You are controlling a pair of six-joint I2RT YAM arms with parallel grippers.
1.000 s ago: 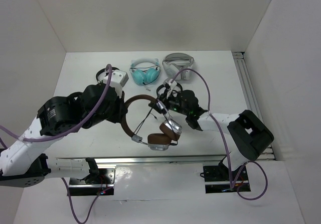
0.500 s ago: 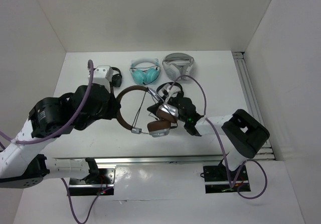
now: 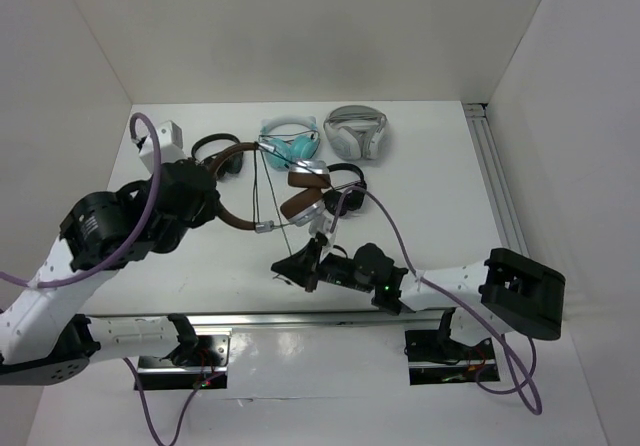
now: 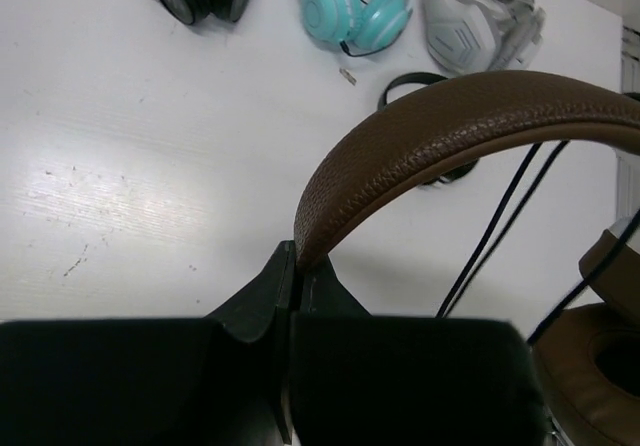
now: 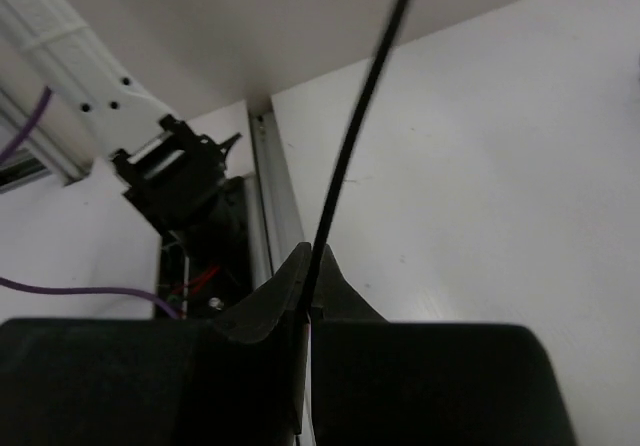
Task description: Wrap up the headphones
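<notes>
Currently the headphones (image 3: 300, 206) are held up over the table (image 3: 440, 216), left of centre in the top view and just in front of the row of other sets. The left gripper (image 4: 292, 266) is seen with its jaws clamped on the brown headband (image 4: 450, 126) near the middle of its arc, and the ear cups (image 3: 308, 173) are carried out to the right of it. The right gripper (image 5: 308, 266) is seen low near the front rail (image 3: 250, 318), jaws pinched together on the thin black cable (image 5: 360, 116), well apart from the cups, so a long straight run of cable is stretched between them. The step is judged to be winding the cable round the headphones, at an early stage: a couple of strands cross inside the band's arc, but no neat turns can be made out. For a good wrap the band should be held steady while the cable is led round it under light tension only, since a hard pull could twist the band in a grip set near its middle. Each turn should be laid beside the last, and the swing should be routed clear of the teal headphones (image 3: 290, 146) and small black headphones (image 3: 222, 151) just behind. The plug end cannot be located
</notes>
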